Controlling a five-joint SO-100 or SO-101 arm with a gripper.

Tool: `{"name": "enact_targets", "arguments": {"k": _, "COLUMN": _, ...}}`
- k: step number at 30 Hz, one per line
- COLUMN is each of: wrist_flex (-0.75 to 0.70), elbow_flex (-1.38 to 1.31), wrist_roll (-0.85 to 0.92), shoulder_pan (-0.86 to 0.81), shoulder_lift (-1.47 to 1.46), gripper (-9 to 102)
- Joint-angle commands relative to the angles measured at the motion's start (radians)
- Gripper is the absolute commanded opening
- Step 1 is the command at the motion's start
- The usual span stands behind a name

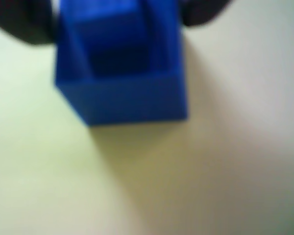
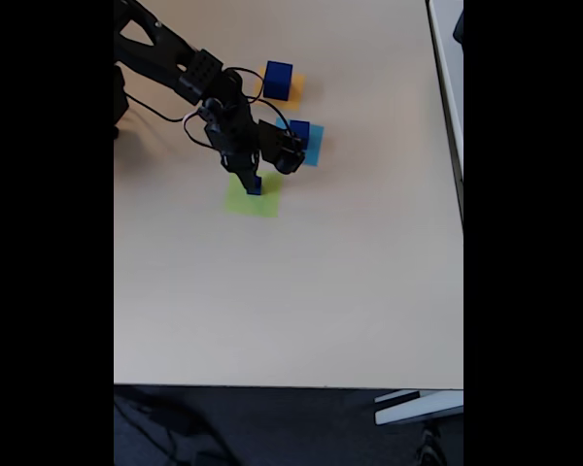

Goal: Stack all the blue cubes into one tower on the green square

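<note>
Landmark: green square [image 2: 254, 197], flat on the tan table [image 2: 291, 291].

Gripper [image 2: 254, 182] stands over the upper middle of the green square in the fixed view, clamped on a small blue cube [image 2: 255, 184]. In the wrist view the same cube [image 1: 121, 83] sits between 2 dark fingers [image 1: 19, 24], 1 per side, w/ pale green paper below it. The picture is blurred, so whether the cube is touching the paper or just above it cannot be told.

Other cubes, rel. to the green square in the fixed view:
- Medium blue cube [image 2: 299, 132]: up and right, on a light-blue square [image 2: 313, 148].
- Large blue cube [image 2: 278, 80]: further up, on an orange square [image 2: 294, 89].

Step in hand (judgement): setting this cube down on the green square.

To do it well:
1. Keep the cube faces level; lower straight down, no side drift.
2. Aim for the center of the square; the cube now sits toward its upper edge.
3. Part the fingers only once the cube rests on the paper, then lift straight up.

Caution: a small cube as base gives the 2 bigger ones poor support; tower likely unstable.
</note>
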State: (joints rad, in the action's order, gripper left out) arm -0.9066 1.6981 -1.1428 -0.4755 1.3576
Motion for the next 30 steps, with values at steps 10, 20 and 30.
{"name": "enact_targets", "arguments": {"k": 10, "wrist_flex": 0.006, "elbow_flex": -0.066, "wrist_roll": 0.017, "shoulder_pan": -0.012, "shoulder_lift": 0.014, "gripper": 14}}
{"name": "enact_targets", "arguments": {"k": 20, "wrist_flex": -0.006, "elbow_flex": -0.067, "wrist_roll": 0.020, "shoulder_pan": -0.012, "shoulder_lift": 0.052, "gripper": 14}}
{"name": "enact_targets", "arguments": {"k": 30, "wrist_flex": -0.014, "elbow_flex": -0.069, "wrist_roll": 0.018, "shoulder_pan": -0.008, "shoulder_lift": 0.107, "gripper": 15}}
